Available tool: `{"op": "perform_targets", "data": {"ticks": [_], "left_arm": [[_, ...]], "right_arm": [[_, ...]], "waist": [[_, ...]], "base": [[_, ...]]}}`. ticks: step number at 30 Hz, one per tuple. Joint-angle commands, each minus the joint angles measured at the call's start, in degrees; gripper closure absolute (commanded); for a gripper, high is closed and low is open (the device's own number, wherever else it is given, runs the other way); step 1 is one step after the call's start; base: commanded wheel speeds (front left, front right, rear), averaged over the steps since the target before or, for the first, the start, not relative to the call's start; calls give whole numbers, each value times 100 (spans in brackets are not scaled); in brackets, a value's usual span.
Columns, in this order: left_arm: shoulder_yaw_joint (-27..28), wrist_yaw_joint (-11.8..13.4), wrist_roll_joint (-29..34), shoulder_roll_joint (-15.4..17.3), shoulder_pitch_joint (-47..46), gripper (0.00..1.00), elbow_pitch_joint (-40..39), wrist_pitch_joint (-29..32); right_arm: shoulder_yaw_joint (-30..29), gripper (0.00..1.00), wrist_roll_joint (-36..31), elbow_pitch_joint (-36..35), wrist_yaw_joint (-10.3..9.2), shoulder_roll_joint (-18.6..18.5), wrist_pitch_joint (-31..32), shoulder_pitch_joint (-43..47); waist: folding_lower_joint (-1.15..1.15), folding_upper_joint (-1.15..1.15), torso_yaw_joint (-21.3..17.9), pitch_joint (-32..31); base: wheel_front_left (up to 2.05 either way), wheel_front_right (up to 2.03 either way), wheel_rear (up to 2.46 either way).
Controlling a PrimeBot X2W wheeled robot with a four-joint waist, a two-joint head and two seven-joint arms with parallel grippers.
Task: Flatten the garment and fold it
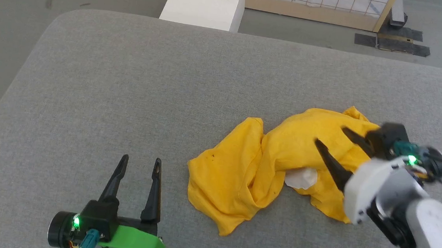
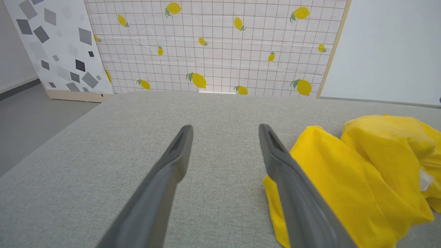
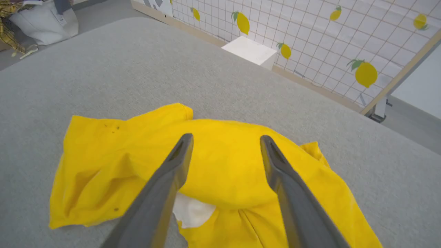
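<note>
Yellow T-shirt (image 1: 248, 173) lay crumpled on the grey worktop (image 1: 129, 85), bunched in deep folds, with a white patch (image 1: 300, 177) peeping out. Right fingers (image 1: 330, 160) were spread wide over the heap, the cloth beneath and ahead of their tips, holding nothing. Left fingers (image 1: 155, 191) were likewise wide and empty, with the shirt's edge just beside the right-hand one. Judged: flattening barely begun, no sleeve or hem laid out. All folding was yet to do.
</note>
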Motion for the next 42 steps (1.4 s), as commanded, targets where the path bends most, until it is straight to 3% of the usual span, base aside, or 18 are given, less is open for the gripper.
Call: {"op": "perform_targets", "data": {"ticks": [1, 7, 15, 16, 17, 23, 29, 38, 42], "left_arm": [[23, 23, 7, -26, 18, 0, -20, -27], [34, 16, 29, -26, -10, 0, -78, -27], [9, -9, 60, -27, -118, 0, -43, -27], [7, -19, 71, -27, -127, 0, -29, -27], [9, -24, 79, -27, -130, 0, -17, -27], [29, -64, 99, -14, -50, 0, 47, -27], [58, -98, 79, -9, 92, 0, 85, -27], [85, -137, 71, -9, 186, 0, 41, -27], [123, -136, 70, -8, 178, 0, 41, -27]], "right_arm": [[-173, 0, -77, -48, -9, 29, 192, 352], [-565, 0, -184, -471, -9, -74, 1205, 1327], [-545, 0, -539, -132, -9, -26, 1249, 1456], [-486, 38, -568, -5, -9, -7, 1272, 1415], [-501, 100, -577, 97, -9, 30, 1266, 1379], [-752, 100, -562, 310, -9, 170, 989, 1148], [-1590, 100, -392, -261, -9, -3, 984, 1247], [-2789, 100, -115, -1237, -9, -296, 2360, 3410], [-3076, 100, -197, -1304, -9, -55, 2467, 4049]], "waist": [[0, 0, -9, 10], [0, 0, -26, 149], [0, 0, -42, 276], [0, 0, -48, 273], [0, 0, -56, 261], [0, 0, -168, 71], [0, 0, -340, -183], [0, 0, -519, -209], [0, 0, -609, -164]], "base": [[0, 0, 0], [0, 0, 0], [0, 0, 0], [0, 0, 0], [0, 0, 0], [0, 0, 0], [0, 0, 0], [0, 0, 0], [0, 0, 0]]}}
